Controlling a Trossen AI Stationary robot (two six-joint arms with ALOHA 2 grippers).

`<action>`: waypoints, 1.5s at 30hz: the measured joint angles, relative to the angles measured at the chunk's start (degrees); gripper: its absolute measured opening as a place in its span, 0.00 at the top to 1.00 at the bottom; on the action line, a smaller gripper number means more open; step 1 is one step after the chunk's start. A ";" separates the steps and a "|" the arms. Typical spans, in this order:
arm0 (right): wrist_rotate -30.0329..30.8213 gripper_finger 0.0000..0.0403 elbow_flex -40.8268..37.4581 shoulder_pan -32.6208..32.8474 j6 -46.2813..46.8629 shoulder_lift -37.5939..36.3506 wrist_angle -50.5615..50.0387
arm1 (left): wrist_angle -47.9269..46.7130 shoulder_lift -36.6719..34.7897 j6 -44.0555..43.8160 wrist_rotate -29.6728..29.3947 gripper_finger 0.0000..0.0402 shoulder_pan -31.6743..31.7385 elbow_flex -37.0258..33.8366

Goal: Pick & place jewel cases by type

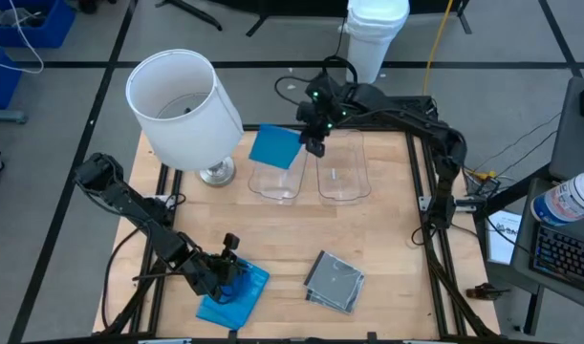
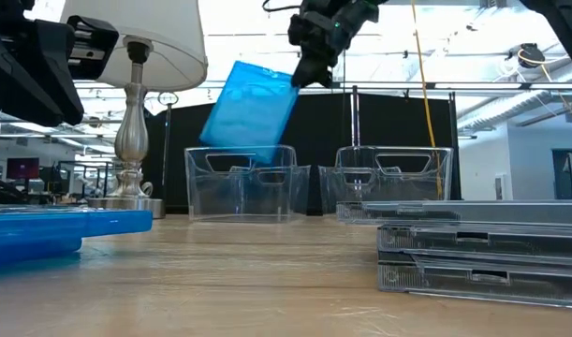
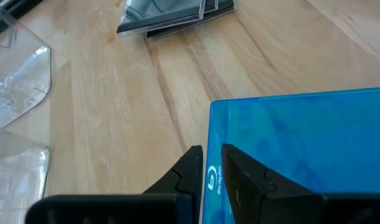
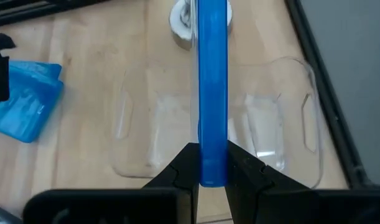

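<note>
Sorting in progress. Right end effector [image 1: 313, 145] is clamped on 1 blue jewel case [image 1: 274, 146], held on edge and tilted; directly beneath it stands the left clear bin [image 1: 276, 177], with the right clear bin [image 1: 343, 172] just beside. Both bins look empty, so no case appears placed yet. Left end effector [image 1: 232, 272] hovers empty above the blue stack [image 1: 236, 292] on the worktop [image 1: 387, 229]; well apart from it lies the clear-and-grey stack [image 1: 334, 281], apparently untouched. A white disc logo with small lettering, too small to read, marks the top case [image 3: 301, 155] of the blue stack.
</note>
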 joint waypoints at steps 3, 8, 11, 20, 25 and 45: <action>0.02 0.89 -0.02 0.04 0.44 0.38 -2.85 | 0.00 0.00 0.01 -0.02 0.83 0.00 0.00; -0.09 0.89 -0.66 0.88 1.61 1.54 -3.66 | 0.00 0.00 -0.30 -0.02 0.83 0.00 0.00; -0.34 0.89 -2.96 1.65 3.69 1.23 -0.95 | 0.00 0.00 -0.68 0.00 0.83 0.00 0.00; -4.87 0.89 -12.84 2.38 6.44 1.41 3.55 | 0.02 0.00 -0.96 0.02 0.83 0.00 0.00; -4.72 0.89 -15.87 2.08 5.71 1.41 7.17 | 0.07 0.00 -1.35 0.00 0.83 0.00 0.00; -3.15 0.89 -17.18 0.39 -2.76 1.28 6.06 | 0.18 0.00 1.38 0.04 0.83 3.56 0.00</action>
